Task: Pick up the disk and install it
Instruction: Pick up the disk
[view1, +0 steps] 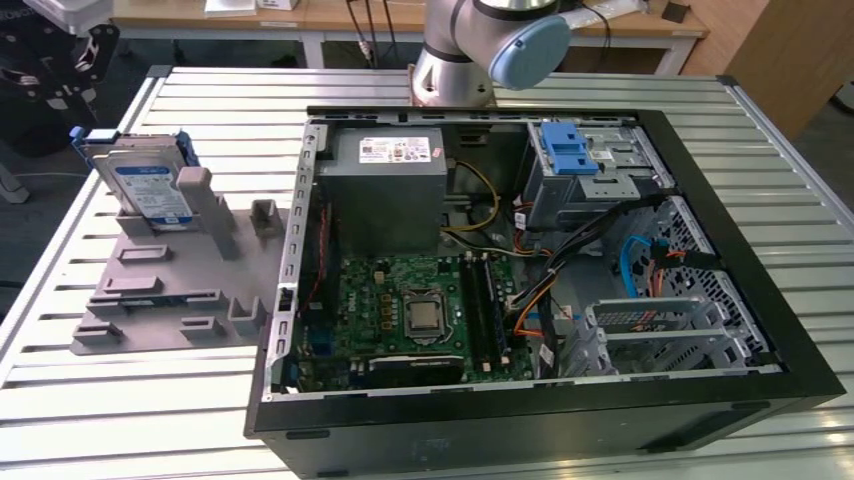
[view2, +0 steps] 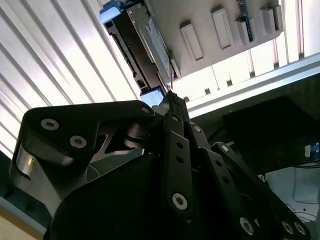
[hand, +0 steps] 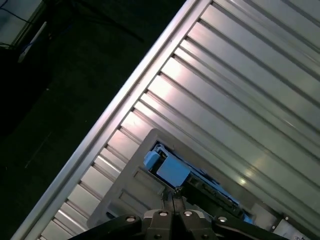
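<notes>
Gripper (hand: 172, 192) closed on nothing | disk (view1: 147, 185) stands on edge in grey fixture (view1: 147, 300), just ahead of my gripper | I judge it rigid, heavyish, shock-sensitive; I'd grip across the blue carrier frame (hand: 167, 169).

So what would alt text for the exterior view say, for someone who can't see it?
An open desktop computer case lies on a slatted metal table, its green motherboard exposed. At the exterior view's left, the disk stands on edge in a grey plastic holder; the robot arm's base rises behind the case.
</notes>
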